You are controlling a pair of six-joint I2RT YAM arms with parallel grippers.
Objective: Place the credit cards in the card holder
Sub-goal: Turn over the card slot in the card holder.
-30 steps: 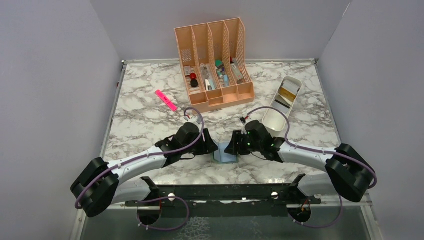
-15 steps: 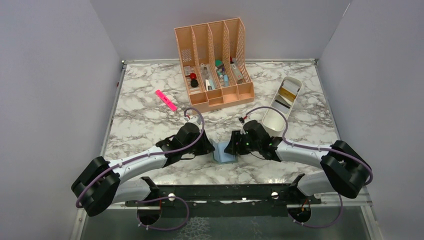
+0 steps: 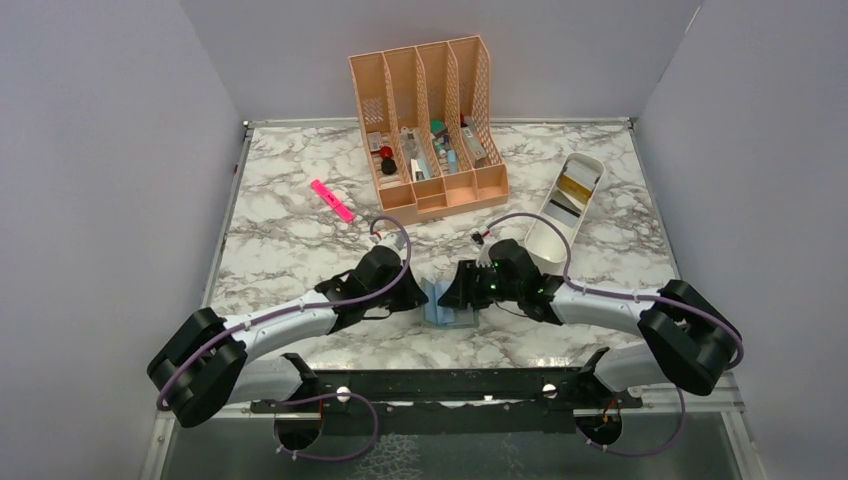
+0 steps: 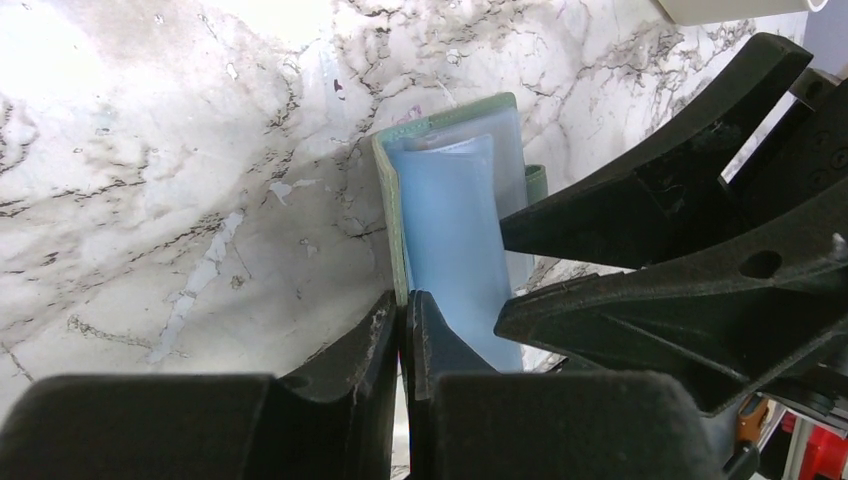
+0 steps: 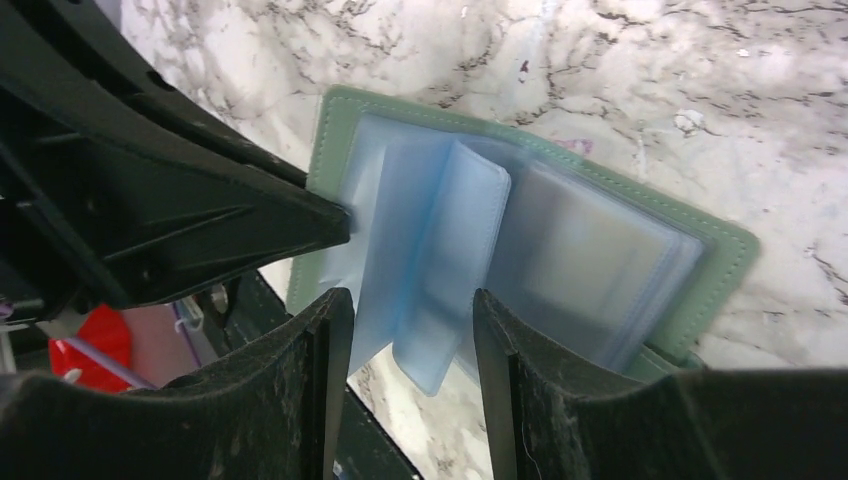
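**Card holder (image 3: 450, 312): spread and braced at lower centre, no card in hand**

Location. The holder lies on the table (image 3: 290, 250) at lower centre of the top view, between the two grippers. The cards (image 3: 572, 187) lie in the white tray (image 3: 545, 242) at upper right, well apart from it.

Left gripper (image 4: 403, 305). Its fingers are pressed almost together. The green cover edge runs down into the thin gap between them, so it appears to be pinching that edge at the bottom centre of its own view.

Right gripper (image 5: 410, 305). Its jaws stand spread, one on each side of the blue sleeves (image 5: 450, 250), which fan upward. No firm grip on any leaf is visible.

Assessment. The step in hand is judged to be opening the holder and steadying it. No card is loaded yet.

Recommendations.
- Keep the left pinch on the cover only. If it catches a sleeve, that pocket stays closed.
- Hold the cover flat against the table so the holder cannot slide or fold shut.
- With the right fingers, separate one sleeve and leave its mouth facing the tray side.
- Withdraw the right gripper without dragging the leaves. They look thin and springy and are likely to flop back.
- Fetch one card at a time.
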